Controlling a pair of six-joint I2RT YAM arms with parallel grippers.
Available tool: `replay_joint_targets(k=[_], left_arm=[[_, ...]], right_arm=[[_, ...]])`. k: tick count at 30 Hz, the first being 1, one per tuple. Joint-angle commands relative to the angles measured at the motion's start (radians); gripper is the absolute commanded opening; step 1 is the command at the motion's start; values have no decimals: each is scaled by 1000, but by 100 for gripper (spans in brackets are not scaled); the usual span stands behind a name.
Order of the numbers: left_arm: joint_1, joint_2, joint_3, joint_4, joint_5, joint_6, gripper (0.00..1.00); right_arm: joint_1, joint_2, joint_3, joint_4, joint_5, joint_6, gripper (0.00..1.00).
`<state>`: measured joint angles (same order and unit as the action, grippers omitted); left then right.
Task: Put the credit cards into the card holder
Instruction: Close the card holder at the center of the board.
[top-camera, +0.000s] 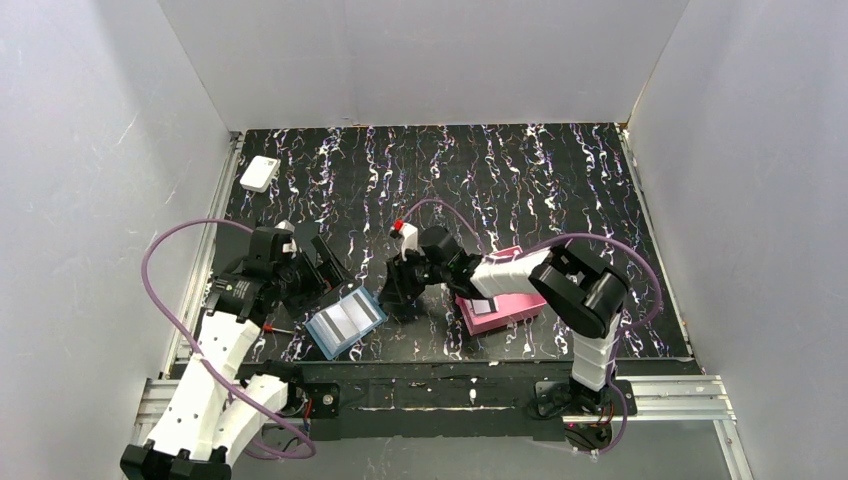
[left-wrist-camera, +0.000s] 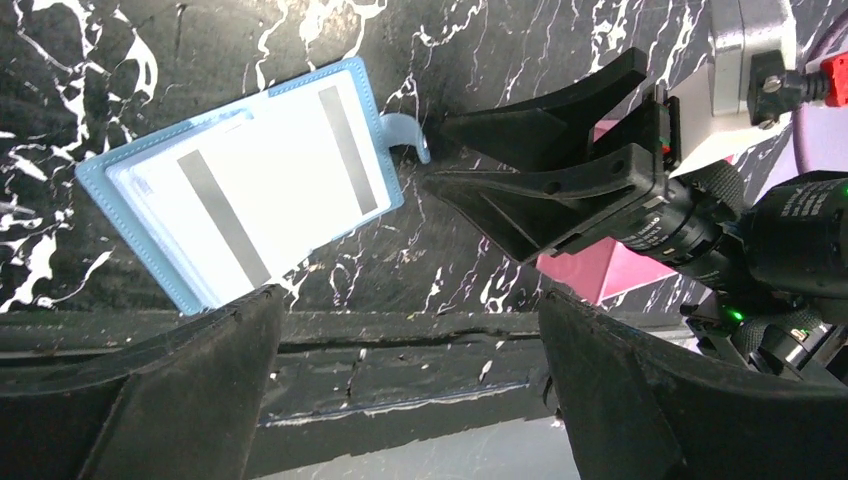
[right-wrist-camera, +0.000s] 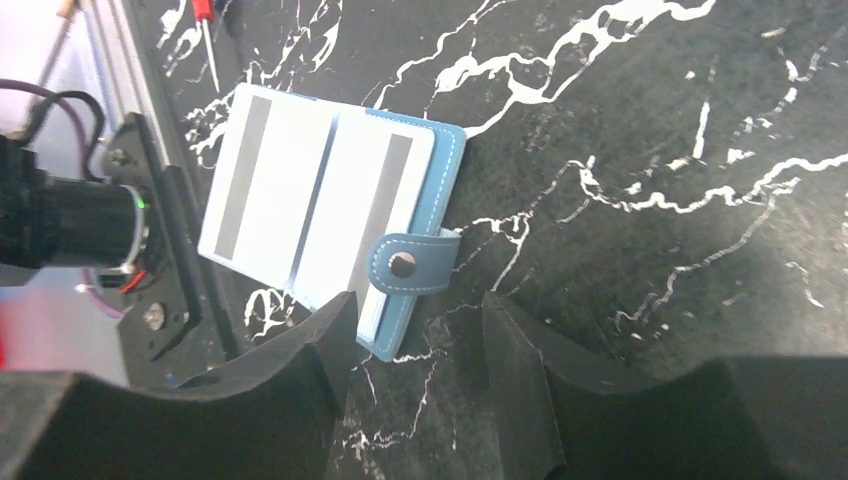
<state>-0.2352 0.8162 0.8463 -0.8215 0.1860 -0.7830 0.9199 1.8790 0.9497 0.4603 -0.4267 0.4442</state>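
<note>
The teal-blue card holder lies open on the black marbled mat near the front edge. Two grey-white credit cards with grey stripes lie on its inner faces, one on each side. It also shows in the left wrist view. Its snap tab sticks out toward my right gripper. My right gripper is open and empty, low over the mat just right of the tab. My left gripper is open wide and empty, above and just left of the holder.
A pink square tray sits under my right forearm, right of the holder. A small white box lies at the back left. A red-handled tool lies by the left rail. White walls enclose the mat.
</note>
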Motion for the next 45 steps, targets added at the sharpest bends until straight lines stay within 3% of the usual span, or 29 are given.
replay_joint_targets(k=[1,6,8,12,14,20,23,25,27,29,32,41,45], left_arm=[[1,-27,40,-130,-25,48,98],[1,-85,31,-148,9,51,98],[1,-110,23,-147,12,52,98],[1,-136,0,-149,21,52,98],[1,-143,-21,-149,26,52,98],[1,-147,-120,-77,52,10,98],[1,-118,-216,23,106,-35,90],[1,-87,-292,117,156,-76,82],[1,-43,-368,214,180,-106,65],[2,1,-428,283,186,-133,55],[2,44,-469,350,197,-147,47],[2,-3,-483,331,183,-127,45],[2,-14,-471,305,144,-129,45]], right_arm=[[85,-12,16,29,239,-117,59],[164,12,79,-86,452,-163,58],[175,28,115,-143,540,-165,52],[177,10,143,-197,622,-189,12],[175,-35,131,-210,653,-218,1],[159,-173,184,-428,662,-393,1],[156,-204,232,-565,688,-469,1],[149,-216,259,-611,677,-501,1],[143,-215,290,-657,648,-508,1],[143,-206,311,-673,595,-507,1],[143,-178,330,-655,471,-441,1],[145,-61,251,-363,217,-139,1],[145,-9,193,-262,174,-47,7]])
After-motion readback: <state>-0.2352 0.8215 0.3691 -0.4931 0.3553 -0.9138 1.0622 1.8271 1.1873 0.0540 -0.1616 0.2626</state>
